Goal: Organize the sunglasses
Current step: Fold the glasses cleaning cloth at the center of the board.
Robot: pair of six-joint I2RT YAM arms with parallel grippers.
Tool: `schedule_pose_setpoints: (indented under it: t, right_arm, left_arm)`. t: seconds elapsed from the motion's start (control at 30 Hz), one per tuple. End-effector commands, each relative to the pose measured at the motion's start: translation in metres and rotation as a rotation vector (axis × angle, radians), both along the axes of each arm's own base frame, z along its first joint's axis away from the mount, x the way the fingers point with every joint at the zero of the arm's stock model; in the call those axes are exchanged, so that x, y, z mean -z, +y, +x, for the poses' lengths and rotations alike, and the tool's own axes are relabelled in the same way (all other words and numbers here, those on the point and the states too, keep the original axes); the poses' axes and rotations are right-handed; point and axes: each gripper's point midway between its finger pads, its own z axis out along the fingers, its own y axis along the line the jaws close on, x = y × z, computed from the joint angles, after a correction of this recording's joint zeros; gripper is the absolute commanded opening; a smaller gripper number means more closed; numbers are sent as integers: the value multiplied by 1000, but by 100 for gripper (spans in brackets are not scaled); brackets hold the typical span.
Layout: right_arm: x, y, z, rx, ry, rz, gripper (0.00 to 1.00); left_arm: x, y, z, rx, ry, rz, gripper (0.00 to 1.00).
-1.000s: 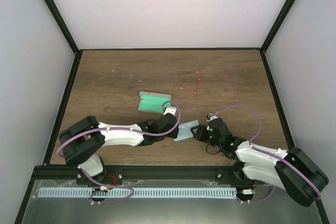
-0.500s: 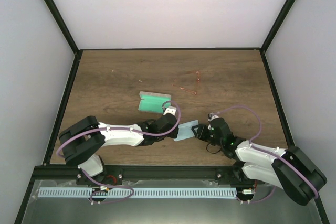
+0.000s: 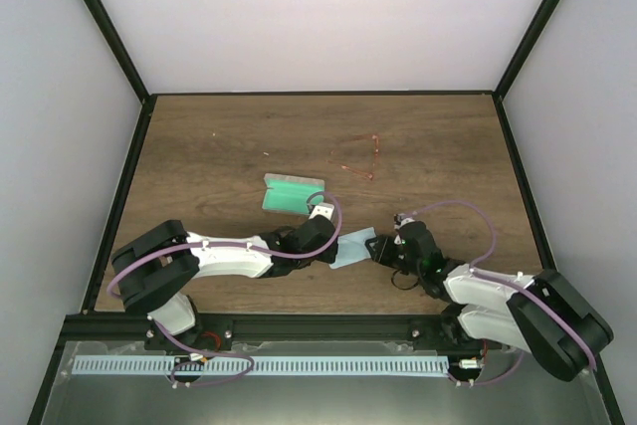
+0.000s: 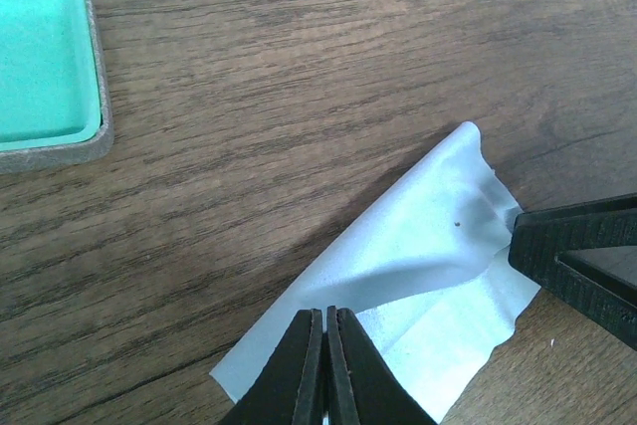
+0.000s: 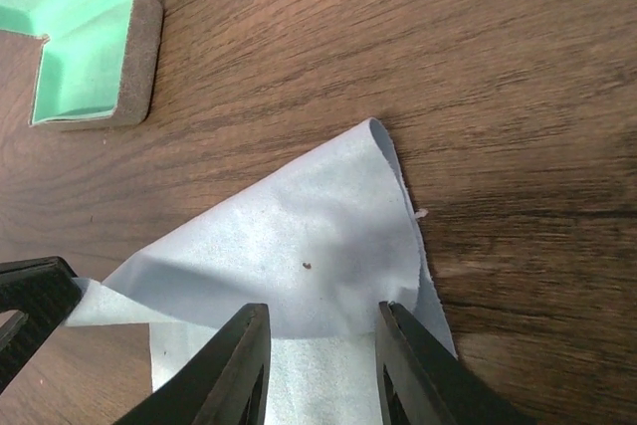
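Note:
The sunglasses, a thin red wire frame, lie on the table beyond the case, far from both grippers. The pale blue cloth lies folded over between the two grippers. My left gripper is shut on the cloth's lifted edge, and the fold rises to its tips. My right gripper is open at the opposite side, with both fingers over the cloth, side by side along the fold's edge. One of its fingers touches the cloth's right edge in the left wrist view.
The open grey case with green lining sits just beyond the left gripper, seen as the case at the upper left and the case at the top left. Black frame posts edge the wooden table.
The right gripper has edged slightly closer to the cloth and its jaws have narrowed a little. The left gripper and the sunglasses have not moved.

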Motion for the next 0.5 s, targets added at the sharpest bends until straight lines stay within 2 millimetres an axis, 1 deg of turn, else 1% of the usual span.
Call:
schedule_pose_setpoints:
  t: [0.0, 0.1, 0.23, 0.3, 0.47]
  right_arm:
    - [-7, 4, 8, -5, -24, 3, 29]
    - [-6, 5, 10, -6, -19, -5, 25]
    - [-4, 5, 12, -7, -12, -18, 15]
    - [-3, 4, 13, -3, -11, -25, 10]
    - [-5, 0, 16, 19, -25, -49, 2]
  left_arm:
    - [-8, -4, -2, 7, -10, -34, 4]
    - [-8, -3, -2, 7, -9, -33, 4]
    - [-9, -3, -2, 6, -12, -36, 4]
    - [-9, -3, -2, 6, -12, -36, 4]
    - [-9, -2, -2, 5, -13, -35, 4]
